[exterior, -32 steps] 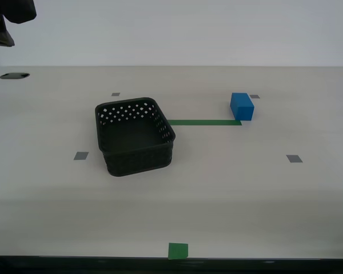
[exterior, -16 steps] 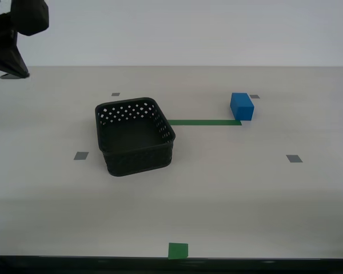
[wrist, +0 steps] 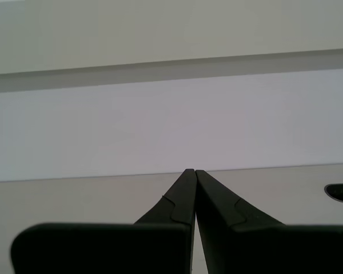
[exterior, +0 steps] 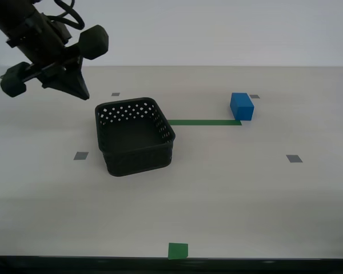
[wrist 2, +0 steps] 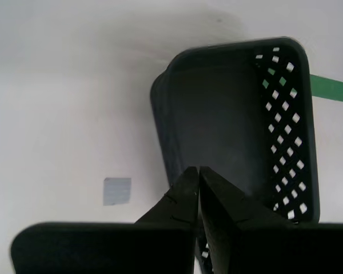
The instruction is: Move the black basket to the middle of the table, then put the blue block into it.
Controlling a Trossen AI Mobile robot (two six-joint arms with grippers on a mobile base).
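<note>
The black basket stands empty on the table, left of centre in the exterior view. It also shows in the second wrist view. The blue block sits at the right end of the green tape line, apart from the basket. My second gripper is shut and empty, hanging above the table just beyond the basket's far left corner. Its tips are over the basket's left wall in the second wrist view. My first gripper is shut and empty, facing the table's far edge and wall.
Small grey squares lie on either side of the basket, and one shows in the second wrist view. A green square marks the front edge. A dark hole is in the tabletop.
An arm has swung in from the exterior view's upper left, down and rightward toward the basket. The basket and the blue block have not moved.
</note>
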